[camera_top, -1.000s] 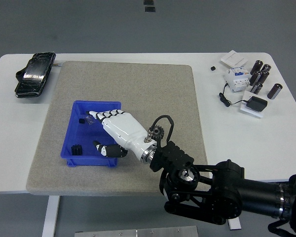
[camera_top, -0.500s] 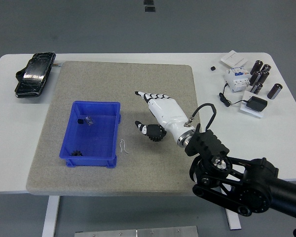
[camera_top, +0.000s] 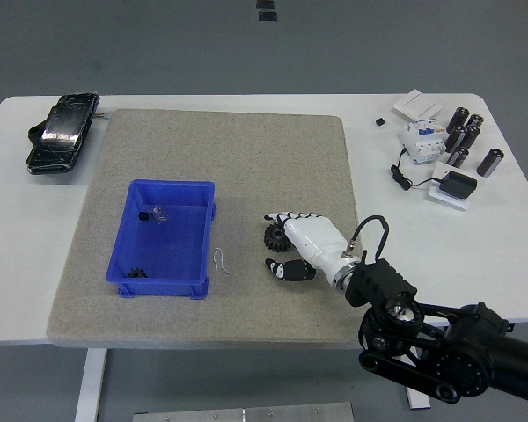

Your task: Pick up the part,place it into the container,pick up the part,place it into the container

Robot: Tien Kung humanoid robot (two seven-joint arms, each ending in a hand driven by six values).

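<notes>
- A white tabletop point(camera_top: 18, 264) carries everything.
- A grey mat point(camera_top: 246, 167) covers its middle.
- A black pouch point(camera_top: 62, 134) lies near the far left corner.
- Dark cylinders point(camera_top: 465, 136), a white breaker point(camera_top: 422, 139), a small white box point(camera_top: 417, 105) and a black adapter point(camera_top: 460, 185) with its cable sit at the far right.

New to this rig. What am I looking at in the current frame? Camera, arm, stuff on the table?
One view: a head camera high on a humanoid robot, looking down over a white table. Only the right arm shows, black, ending in a white five-fingered right hand. Its fingers are open beside a black toothed gear on the grey felt mat, not gripping it. The blue plastic bin holds another gear and small parts. A bent wire piece lies beside it. A black pouch sits far left; dark cylinders and a charger lie far right.
</notes>
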